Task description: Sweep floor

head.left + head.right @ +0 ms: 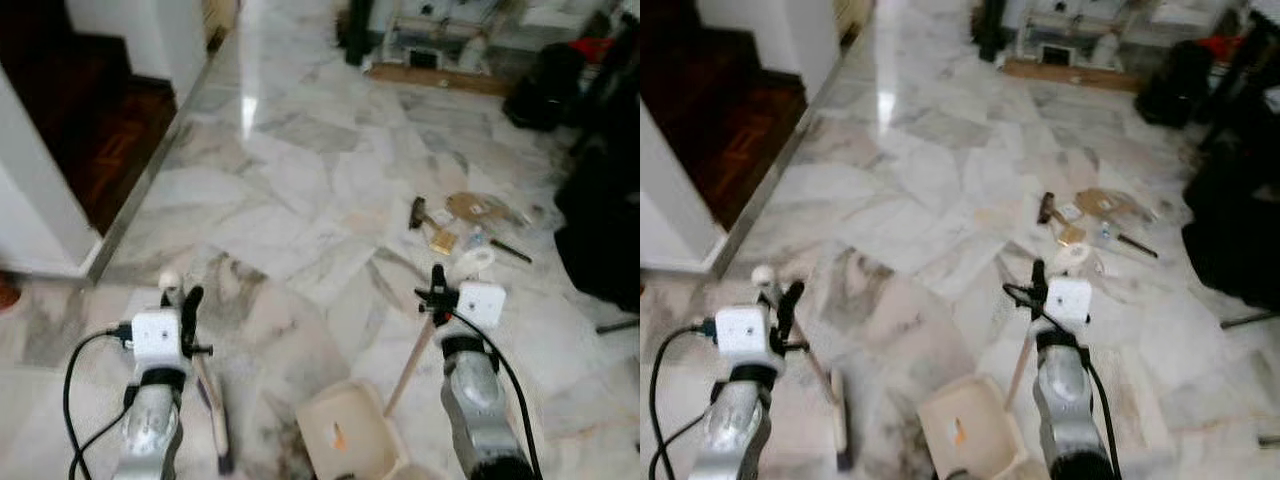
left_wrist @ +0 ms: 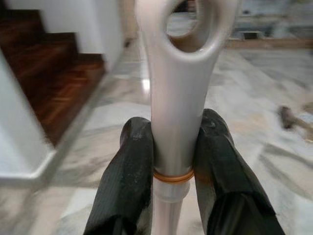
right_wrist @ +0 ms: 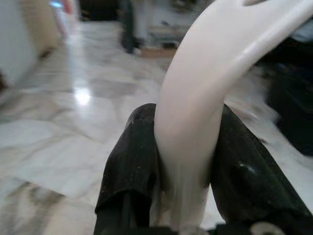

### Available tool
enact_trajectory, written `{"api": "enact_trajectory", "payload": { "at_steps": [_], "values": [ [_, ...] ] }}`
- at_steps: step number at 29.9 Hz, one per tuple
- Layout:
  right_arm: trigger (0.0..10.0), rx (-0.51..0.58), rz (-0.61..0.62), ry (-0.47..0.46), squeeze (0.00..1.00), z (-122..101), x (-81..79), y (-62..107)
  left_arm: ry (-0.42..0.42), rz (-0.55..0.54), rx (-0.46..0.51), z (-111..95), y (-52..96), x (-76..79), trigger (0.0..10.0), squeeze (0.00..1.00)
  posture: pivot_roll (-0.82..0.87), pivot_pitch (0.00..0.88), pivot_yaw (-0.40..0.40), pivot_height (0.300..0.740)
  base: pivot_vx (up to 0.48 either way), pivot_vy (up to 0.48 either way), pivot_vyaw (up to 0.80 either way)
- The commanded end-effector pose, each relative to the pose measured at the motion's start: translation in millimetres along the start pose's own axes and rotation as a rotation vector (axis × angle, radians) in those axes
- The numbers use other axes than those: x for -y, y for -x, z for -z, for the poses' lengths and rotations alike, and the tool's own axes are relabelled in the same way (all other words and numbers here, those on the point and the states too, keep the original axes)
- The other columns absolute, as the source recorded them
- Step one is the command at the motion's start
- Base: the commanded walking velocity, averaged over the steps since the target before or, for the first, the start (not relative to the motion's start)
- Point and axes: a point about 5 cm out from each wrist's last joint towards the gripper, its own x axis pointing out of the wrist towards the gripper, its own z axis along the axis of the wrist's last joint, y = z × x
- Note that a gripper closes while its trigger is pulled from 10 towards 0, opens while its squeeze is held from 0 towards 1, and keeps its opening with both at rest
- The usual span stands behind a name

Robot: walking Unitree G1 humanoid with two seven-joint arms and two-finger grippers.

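Observation:
My left gripper [image 1: 188,306] is shut on the pale broom handle [image 2: 177,98], just below its looped end. The broom [image 1: 212,400] slants down to its head on the marble floor at the lower left. Shut on the white curved handle [image 3: 205,83] is my right gripper [image 1: 437,285]; the wooden stick [image 1: 408,368] runs down from it to the cream dustpan [image 1: 345,435], which rests on the floor between my arms with a small orange scrap inside. A litter pile [image 1: 465,225] of paper, cardboard and small objects lies on the floor ahead of the right gripper.
Dark wooden stairs [image 1: 95,130] and a white wall corner [image 1: 35,210] stand to the left. Black bags [image 1: 600,230] crowd the right side. A low shelf [image 1: 440,50] and more dark items sit at the far end. Pale marble floor [image 1: 290,170] stretches ahead.

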Motion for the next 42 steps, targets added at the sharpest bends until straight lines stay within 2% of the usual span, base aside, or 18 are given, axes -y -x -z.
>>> {"api": "enact_trajectory", "payload": {
  "at_steps": [1, 23, 42],
  "values": [
    [10.0, 0.032, 0.002, 0.006, 0.0, -7.1, 1.7, -3.4, 0.005, 0.018, -0.008, 1.9, 1.6, 4.1, 10.0, 0.0, -0.03, 0.115, -0.058, 0.74, 0.0, 0.0, -0.79],
    [10.0, 0.039, 0.003, 0.016, 0.0, -9.2, 4.4, -4.8, 0.013, 0.015, -0.005, 2.2, 0.2, 7.7, 10.0, 0.0, -0.04, 0.13, -0.073, 0.74, 0.0, 0.0, -0.79],
    [10.0, 0.064, -0.019, 0.021, 0.0, -16.0, 1.8, -7.3, 0.025, 0.023, -0.008, 1.5, -3.2, 13.1, 10.0, 0.0, -0.06, 0.152, -0.088, 0.74, 0.03, 0.0, 0.0]
  ]
}}
